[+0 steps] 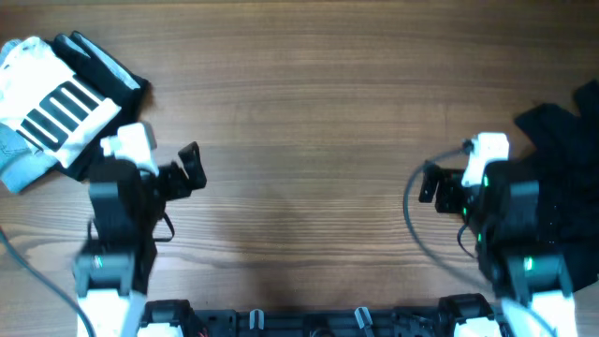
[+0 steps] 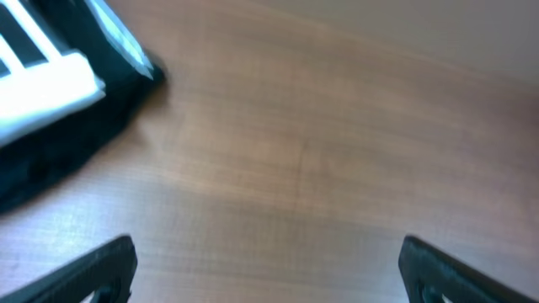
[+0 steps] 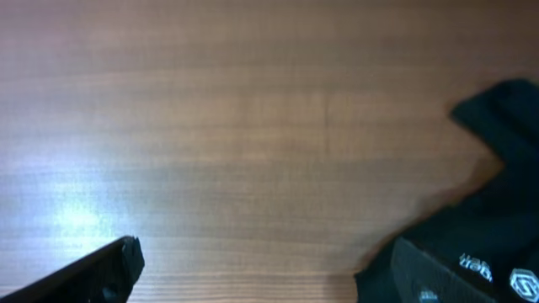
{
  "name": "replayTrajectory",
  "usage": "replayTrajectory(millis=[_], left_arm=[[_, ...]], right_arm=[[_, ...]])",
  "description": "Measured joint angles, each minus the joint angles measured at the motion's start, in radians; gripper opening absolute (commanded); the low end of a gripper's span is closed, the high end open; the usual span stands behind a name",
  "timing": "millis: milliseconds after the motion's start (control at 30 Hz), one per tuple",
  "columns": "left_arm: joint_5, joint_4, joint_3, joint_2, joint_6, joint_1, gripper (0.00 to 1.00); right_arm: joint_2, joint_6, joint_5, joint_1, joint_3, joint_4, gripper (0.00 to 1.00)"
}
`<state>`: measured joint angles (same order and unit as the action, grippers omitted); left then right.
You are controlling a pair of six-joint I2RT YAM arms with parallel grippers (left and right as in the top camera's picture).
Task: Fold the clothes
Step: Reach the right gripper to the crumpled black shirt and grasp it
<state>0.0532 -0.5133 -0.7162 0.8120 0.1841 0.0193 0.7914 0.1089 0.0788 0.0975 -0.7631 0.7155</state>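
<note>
The black garment point(image 1: 564, 154) lies crumpled at the table's right edge, partly under my right arm. In the right wrist view it point(image 3: 497, 194) fills the lower right corner, with a small white round logo point(image 3: 524, 280) and white lettering point(image 3: 476, 265). My right gripper point(image 1: 430, 187) point(image 3: 265, 273) is open and empty over bare wood; its right finger is at the garment's edge. My left gripper point(image 1: 190, 168) point(image 2: 269, 273) is open and empty over bare wood, far from the black garment.
A pile sits at the far left corner: a white garment with black stripes point(image 1: 56, 98) point(image 2: 34, 76), a dark piece point(image 1: 103, 65) point(image 2: 76, 143) and a light blue denim piece point(image 1: 23, 164). Wooden tabletop point(image 1: 309, 122) lies between the arms.
</note>
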Motion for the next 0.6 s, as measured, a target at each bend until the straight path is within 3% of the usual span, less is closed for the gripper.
replayTrajectory(millis=[167, 300, 433, 533, 600], left_arm=[[0.001, -0.127, -0.203, 0.214, 0.0, 0.0, 1.0], [0.001, -0.136, -0.205, 0.269, 0.0, 0.0, 1.0], [0.001, -0.138, -0.205, 0.288, 0.0, 0.0, 1.0], [0.001, -0.138, -0.205, 0.288, 0.0, 0.0, 1.0], [0.001, -0.138, -0.205, 0.288, 0.0, 0.0, 1.0]], right_arm=[[0.249, 0.019, -0.025, -0.01, -0.15, 0.06, 1.0], [0.425, 0.188, 0.094, -0.126, -0.153, 0.101, 0.99], [0.61, 0.25, 0.113, -0.24, -0.153, 0.104, 0.94], [0.744, 0.265, 0.113, -0.268, -0.14, 0.098, 0.81], [0.801, 0.272, 0.113, -0.269, -0.129, 0.081, 0.58]])
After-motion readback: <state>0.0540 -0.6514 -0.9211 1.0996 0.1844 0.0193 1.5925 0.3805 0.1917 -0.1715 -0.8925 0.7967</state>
